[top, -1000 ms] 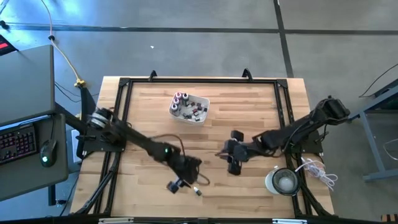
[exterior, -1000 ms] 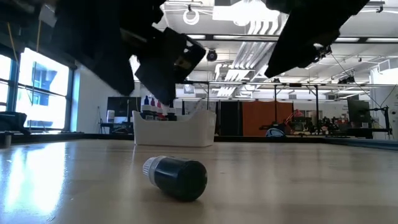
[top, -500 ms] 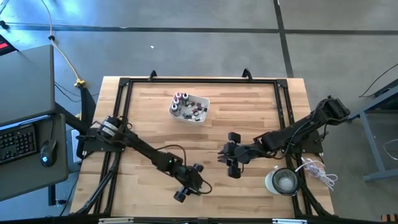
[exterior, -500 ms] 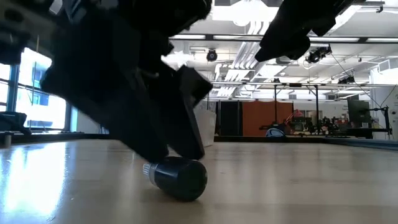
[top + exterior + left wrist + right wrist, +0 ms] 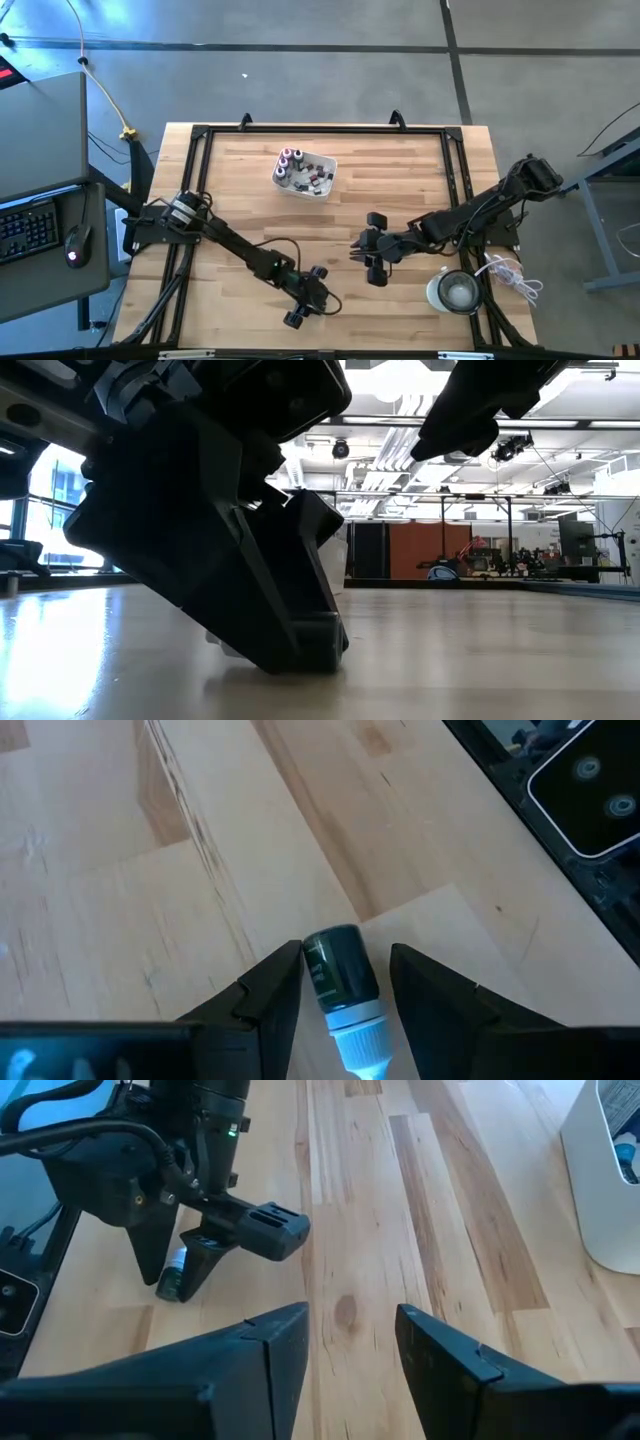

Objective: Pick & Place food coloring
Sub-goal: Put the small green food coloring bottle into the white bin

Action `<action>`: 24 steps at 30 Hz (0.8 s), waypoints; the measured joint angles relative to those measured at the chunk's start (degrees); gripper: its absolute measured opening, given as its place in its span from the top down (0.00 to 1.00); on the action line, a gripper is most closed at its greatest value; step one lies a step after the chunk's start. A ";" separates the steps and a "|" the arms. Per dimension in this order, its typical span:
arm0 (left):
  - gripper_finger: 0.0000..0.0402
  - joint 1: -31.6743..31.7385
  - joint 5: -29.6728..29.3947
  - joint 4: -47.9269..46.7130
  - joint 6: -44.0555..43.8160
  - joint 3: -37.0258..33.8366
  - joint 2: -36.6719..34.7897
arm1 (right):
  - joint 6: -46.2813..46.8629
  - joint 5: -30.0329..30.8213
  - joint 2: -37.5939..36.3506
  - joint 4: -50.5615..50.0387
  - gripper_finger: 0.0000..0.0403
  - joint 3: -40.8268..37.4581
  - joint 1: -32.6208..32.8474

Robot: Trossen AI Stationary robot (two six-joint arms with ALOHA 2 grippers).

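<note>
One food coloring bottle (image 5: 340,975), dark green with a white pointed cap, lies on its side on the wood near the table's near edge. My left gripper (image 5: 346,955) is open and low over it, one finger on each side of its body. In the low view the left gripper (image 5: 300,655) hides the bottle. The right wrist view shows the bottle (image 5: 172,1285) under the left fingers. Several more bottles (image 5: 290,160) stand in the white tray (image 5: 330,178). My right gripper (image 5: 362,258) is open and hovers right of centre. My left gripper comes slanting down from the table's left with its fingers along the lying bottle's dark body (image 5: 325,965). One finger (image 5: 285,980) lies right beside that body, and a strip of wood shows at the other. Whether a finger touches the bottle I cannot tell.
The white tray sits toward the far edge, left of centre, and its wall (image 5: 610,1190) shows in the right wrist view. A round clear container (image 5: 455,290) and a white cord (image 5: 510,275) lie at the near right corner. Bare wood lies between the two grippers.
My left gripper has moved toward the table's near edge and come down over the lying bottle, ending with its open fingers on either side of it. In the low view it now covers the bottle, which has stayed where it was.
</note>
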 joint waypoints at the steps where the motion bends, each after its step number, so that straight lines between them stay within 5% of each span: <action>1: 0.61 0.00 -0.03 -0.03 -0.02 0.00 0.01 | -0.02 0.00 -0.02 -0.01 0.64 0.00 0.00; 8: 0.63 0.04 0.07 -0.21 -0.24 -0.02 0.05 | -0.15 0.00 -0.02 -0.01 0.64 0.00 0.00; 17: 0.87 0.10 -2.94 -1.86 -3.77 2.99 0.56 | -0.16 0.00 -0.02 -0.03 0.64 0.00 0.00; 24: 0.79 0.45 -19.63 -10.16 -8.89 10.38 -1.17 | 3.80 -2.35 -0.13 -0.59 0.64 0.02 -0.02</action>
